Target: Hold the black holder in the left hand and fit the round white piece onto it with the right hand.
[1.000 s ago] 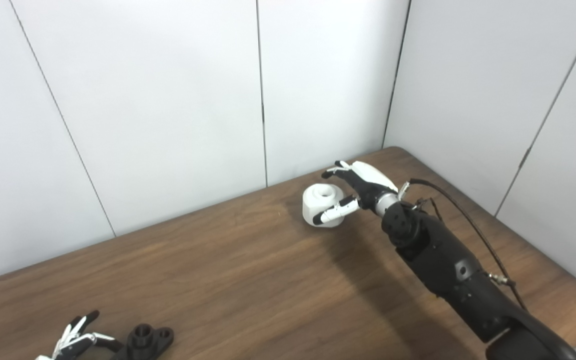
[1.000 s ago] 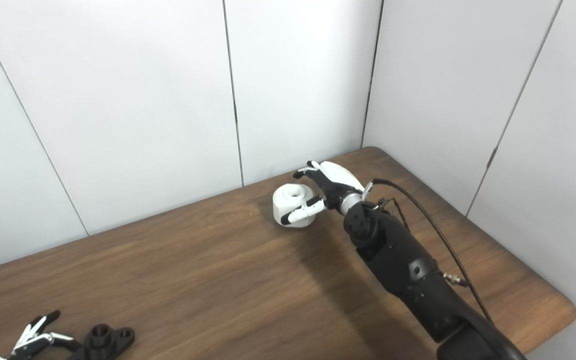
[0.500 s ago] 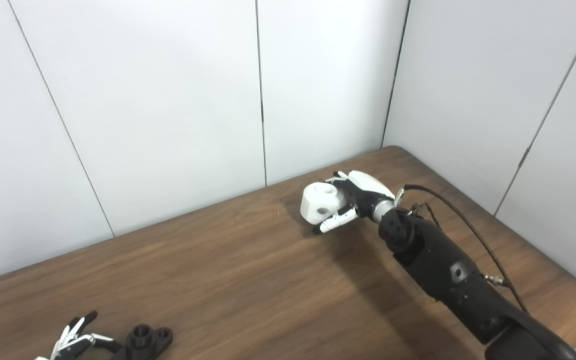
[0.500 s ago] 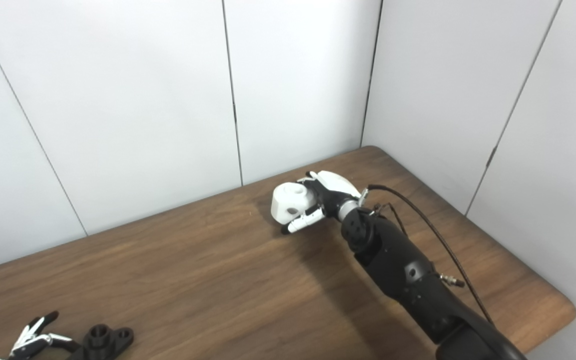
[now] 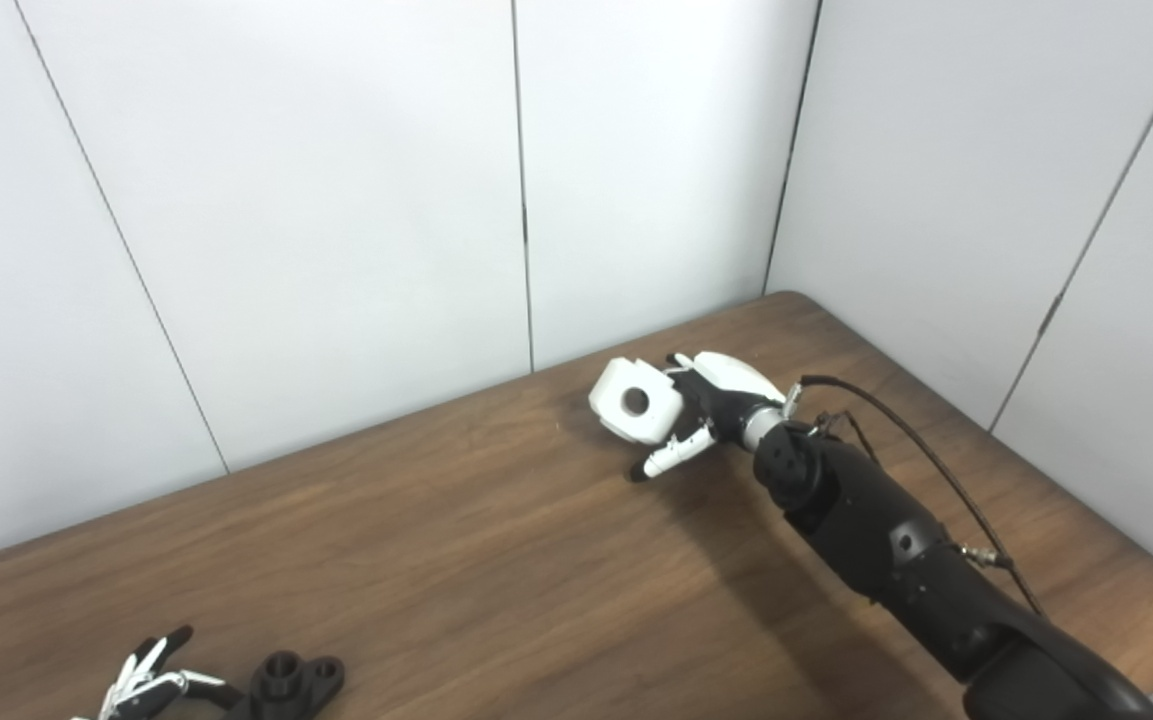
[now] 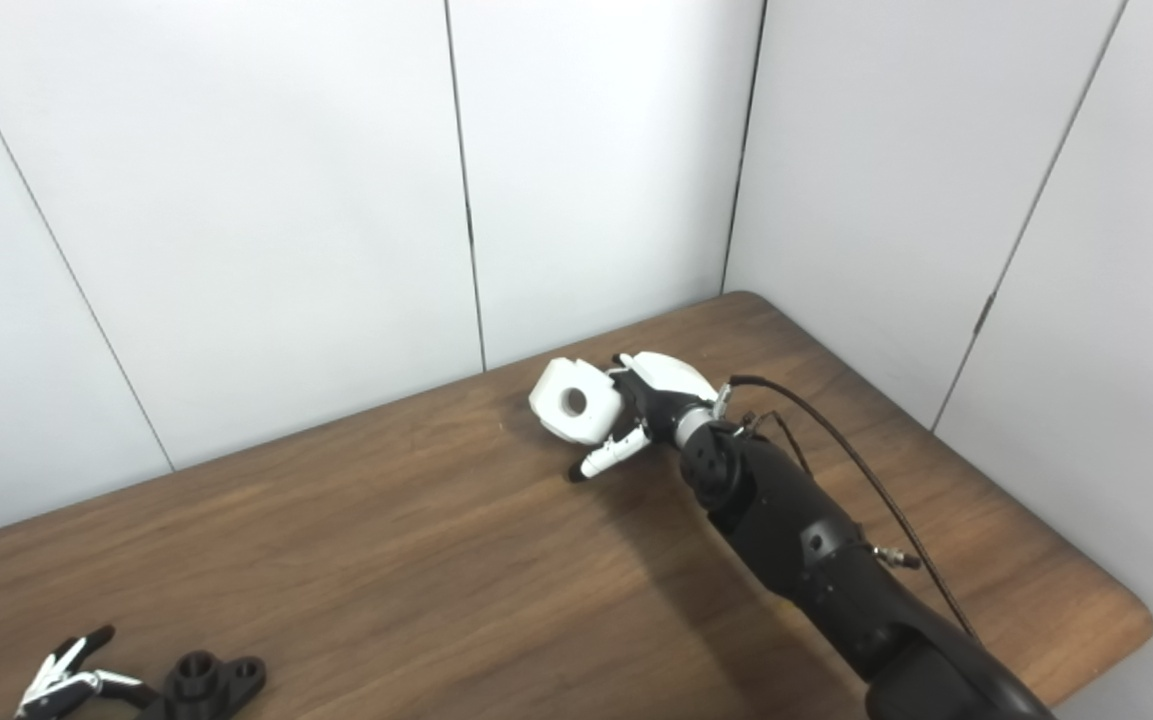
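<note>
The round white piece (image 5: 634,400) is tipped on its side at the far right of the table, its centre hole facing me. My right hand (image 5: 718,396) is at its right side, fingers curled against it, with the thumb pointing down toward the tabletop. The black holder (image 5: 293,681), a short tube on a two-lobed flange, lies flat at the near left edge. My left hand (image 5: 150,683) is just left of it, open with fingers spread, mostly cut off by the picture's bottom edge. One dark fingertip reaches close to the holder's flange; I cannot tell if it touches.
The wooden table (image 5: 456,570) runs up to white wall panels (image 5: 336,200) behind and on the right. Its rounded far right corner is close behind my right hand. A black cable (image 5: 896,420) loops off my right forearm.
My right hand closed on the white piece and tipped it from upright onto its side, hole now facing me, shifting slightly left. The left hand and holder have barely moved.
</note>
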You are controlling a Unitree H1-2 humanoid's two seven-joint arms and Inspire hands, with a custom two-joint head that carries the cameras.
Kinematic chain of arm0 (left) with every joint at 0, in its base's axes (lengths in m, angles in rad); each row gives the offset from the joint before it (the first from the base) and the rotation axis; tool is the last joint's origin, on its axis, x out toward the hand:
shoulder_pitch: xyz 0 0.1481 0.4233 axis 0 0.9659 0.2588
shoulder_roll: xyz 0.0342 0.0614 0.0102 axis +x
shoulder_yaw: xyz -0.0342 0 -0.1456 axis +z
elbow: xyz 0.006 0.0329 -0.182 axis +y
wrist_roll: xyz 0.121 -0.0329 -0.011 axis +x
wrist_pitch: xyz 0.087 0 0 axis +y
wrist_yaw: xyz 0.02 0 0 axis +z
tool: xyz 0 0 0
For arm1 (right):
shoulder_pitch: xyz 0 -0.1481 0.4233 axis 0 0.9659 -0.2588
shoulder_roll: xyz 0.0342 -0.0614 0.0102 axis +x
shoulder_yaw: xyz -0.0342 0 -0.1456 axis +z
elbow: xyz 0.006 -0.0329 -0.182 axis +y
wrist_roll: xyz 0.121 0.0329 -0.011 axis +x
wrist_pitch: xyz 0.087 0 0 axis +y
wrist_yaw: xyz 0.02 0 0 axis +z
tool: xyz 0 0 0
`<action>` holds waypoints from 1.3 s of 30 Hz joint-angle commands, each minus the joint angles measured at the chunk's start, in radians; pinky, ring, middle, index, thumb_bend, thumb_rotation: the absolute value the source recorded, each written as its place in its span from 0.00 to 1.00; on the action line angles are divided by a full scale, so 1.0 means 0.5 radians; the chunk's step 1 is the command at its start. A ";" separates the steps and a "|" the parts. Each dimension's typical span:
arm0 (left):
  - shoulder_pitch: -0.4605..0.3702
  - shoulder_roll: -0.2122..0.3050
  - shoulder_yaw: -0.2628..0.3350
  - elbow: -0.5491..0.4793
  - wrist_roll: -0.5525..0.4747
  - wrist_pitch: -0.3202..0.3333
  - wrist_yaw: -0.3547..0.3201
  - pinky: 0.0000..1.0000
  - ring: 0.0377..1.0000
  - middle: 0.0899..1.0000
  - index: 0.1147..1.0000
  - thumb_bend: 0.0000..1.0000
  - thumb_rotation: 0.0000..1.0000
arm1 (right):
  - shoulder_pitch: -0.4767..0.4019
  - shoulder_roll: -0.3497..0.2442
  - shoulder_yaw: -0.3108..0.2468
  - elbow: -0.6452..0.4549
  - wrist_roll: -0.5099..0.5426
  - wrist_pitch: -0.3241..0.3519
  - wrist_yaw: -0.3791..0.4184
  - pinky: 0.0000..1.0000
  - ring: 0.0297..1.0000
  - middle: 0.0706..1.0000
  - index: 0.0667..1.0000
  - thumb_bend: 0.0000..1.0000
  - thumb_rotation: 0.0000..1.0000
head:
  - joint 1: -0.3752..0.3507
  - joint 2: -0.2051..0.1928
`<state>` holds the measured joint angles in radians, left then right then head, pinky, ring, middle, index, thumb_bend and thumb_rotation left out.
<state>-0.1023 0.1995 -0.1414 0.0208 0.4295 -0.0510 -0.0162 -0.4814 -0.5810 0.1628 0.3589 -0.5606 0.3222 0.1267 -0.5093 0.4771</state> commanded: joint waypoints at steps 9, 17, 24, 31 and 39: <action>0.028 0.021 0.002 -0.040 0.009 0.041 -0.016 1.00 1.00 0.92 0.42 0.51 0.03 | -0.094 -0.045 -0.019 -0.024 -0.037 -0.061 -0.080 0.96 1.00 0.98 0.74 1.00 0.41 | -0.006 -0.004; 0.020 0.020 0.003 -0.019 0.003 0.025 -0.011 1.00 1.00 0.92 0.42 0.51 0.03 | -0.098 -0.045 -0.032 -0.023 -0.032 -0.052 -0.080 0.96 1.00 0.97 0.73 1.00 0.43 | -0.009 -0.014; 0.015 0.017 0.004 -0.014 0.007 0.029 -0.006 1.00 1.00 0.92 0.42 0.52 0.03 | -0.102 -0.047 -0.033 -0.030 -0.033 -0.039 -0.070 0.96 1.00 0.98 0.73 1.00 0.44 | -0.006 -0.017; 0.010 0.016 0.005 -0.003 0.004 0.028 -0.004 1.00 1.00 0.92 0.42 0.52 0.03 | -0.093 -0.034 -0.041 -0.100 0.013 0.001 0.007 0.98 1.00 0.99 0.76 1.00 0.45 | -0.010 -0.019; 0.015 0.019 0.008 -0.006 -0.002 0.023 -0.005 1.00 1.00 0.91 0.42 0.52 0.03 | -0.083 -0.048 -0.039 -0.236 0.049 0.086 0.130 0.99 1.00 1.00 0.89 1.00 0.48 | -0.004 -0.018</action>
<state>-0.1019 0.1975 -0.1410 0.0193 0.4307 -0.0479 -0.0160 -0.4802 -0.5778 0.1577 0.2765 -0.5320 0.3665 0.1994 -0.5108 0.4663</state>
